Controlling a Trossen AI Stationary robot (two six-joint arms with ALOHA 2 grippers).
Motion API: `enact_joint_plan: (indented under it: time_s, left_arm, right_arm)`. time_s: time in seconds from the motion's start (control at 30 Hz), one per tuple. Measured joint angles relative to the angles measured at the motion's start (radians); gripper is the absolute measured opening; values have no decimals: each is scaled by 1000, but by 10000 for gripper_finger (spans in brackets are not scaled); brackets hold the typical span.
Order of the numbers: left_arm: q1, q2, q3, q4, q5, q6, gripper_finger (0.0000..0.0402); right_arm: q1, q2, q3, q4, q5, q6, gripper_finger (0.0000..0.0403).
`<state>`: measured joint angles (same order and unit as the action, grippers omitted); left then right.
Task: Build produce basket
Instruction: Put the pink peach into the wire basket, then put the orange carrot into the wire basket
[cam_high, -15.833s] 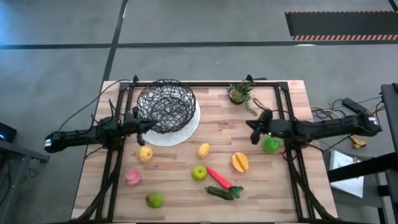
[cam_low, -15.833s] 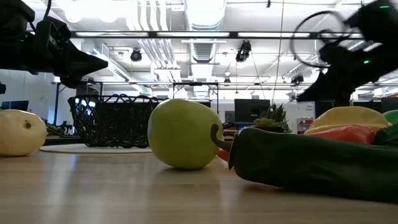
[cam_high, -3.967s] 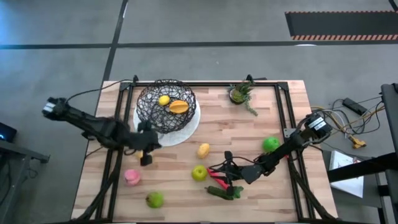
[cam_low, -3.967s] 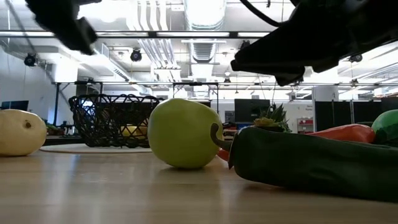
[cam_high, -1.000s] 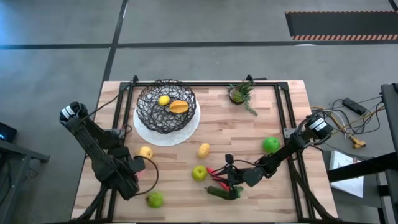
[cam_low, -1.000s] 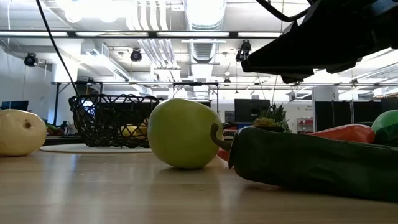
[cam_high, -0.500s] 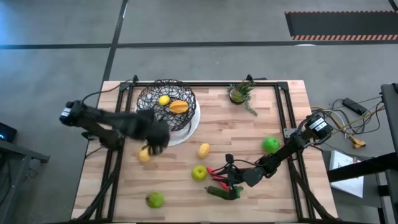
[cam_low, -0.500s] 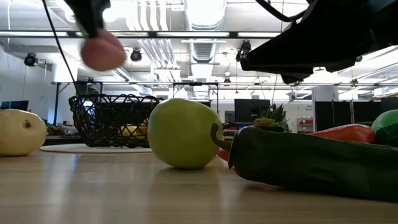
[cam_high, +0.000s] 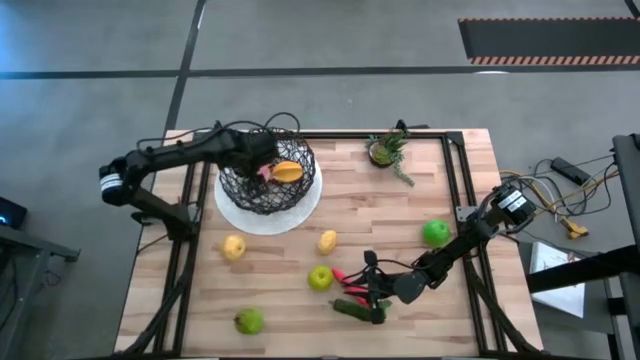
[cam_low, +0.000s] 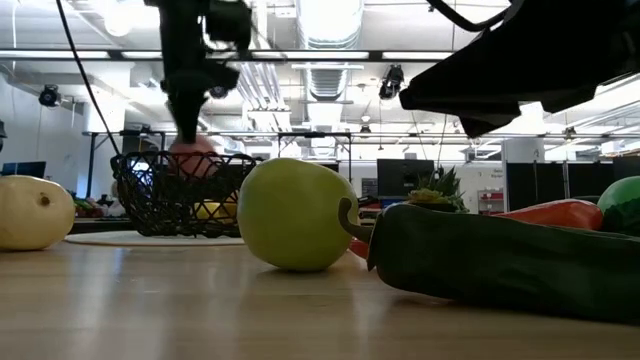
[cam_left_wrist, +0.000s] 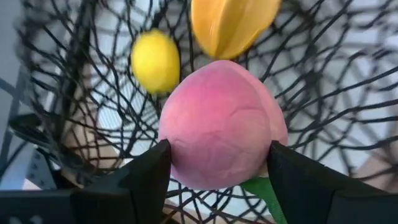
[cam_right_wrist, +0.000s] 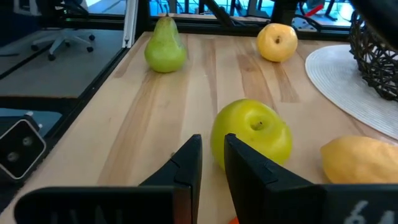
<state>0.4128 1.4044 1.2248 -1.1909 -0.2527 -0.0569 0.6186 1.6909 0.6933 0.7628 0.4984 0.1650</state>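
The black wire basket (cam_high: 240, 185) stands on a white plate (cam_high: 305, 205) at the far left. A star fruit (cam_high: 289, 172) and a lemon (cam_left_wrist: 155, 61) lie in it. My left gripper (cam_high: 260, 165) hangs over the basket, shut on a pink peach (cam_left_wrist: 217, 124), which sits at rim height in the low view (cam_low: 193, 155). My right gripper (cam_high: 366, 284) hovers shut just above the red pepper (cam_high: 344, 275) at the near middle and points toward the table's left. Nothing shows between its fingers (cam_right_wrist: 186, 165). A dark cucumber (cam_high: 358, 310) lies beside the pepper. My left gripper pinches the peach between its two fingers (cam_left_wrist: 146, 180), one on each opposite side (cam_left_wrist: 173, 155). The fingers come from above and point steeply down. The peach is lifted clear and hangs over the inside of the basket, above the lemon and the star fruit.
Loose on the table are two yellow fruits (cam_high: 232, 246) (cam_high: 327, 241), a green apple (cam_high: 320, 278), a second green apple (cam_high: 435, 233) and a green pear-shaped fruit (cam_high: 249, 320). A small potted plant (cam_high: 388, 150) stands at the far edge. Black frame rails run along the table's sides.
My left gripper has swung from the near left of the table toward the far edge and has turned about on the way. It has carried the peach clear of the table to above the basket.
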Motion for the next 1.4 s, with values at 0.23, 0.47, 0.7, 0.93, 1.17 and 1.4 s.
enact_joint_plan:
  time_s: [0.23, 0.47, 0.7, 0.93, 1.17, 1.4]
  left_arm:
    - [33, 0, -154, 86, 13, 12, 230]
    - [33, 0, -220, 170, -41, 15, 230]
    - [71, 0, -211, 226, -66, 13, 263]
    - [105, 0, -213, 238, -61, 10, 310]
    - [49, -26, -138, 207, -73, -88, 313]
    - [-222, -158, -176, 252, -251, -302, 313]
  right_arm:
    - [3, 0, 0, 0, 0, 0, 57]
    - [3, 0, 0, 0, 0, -6, 57]
    - [3, 0, 0, 0, 0, -8, 57]
    - [6, 0, 0, -3, 0, 0, 57]
    - [8, 0, 0, -5, 0, 0, 57]
    - [8, -1, 0, -53, 0, -6, 57]
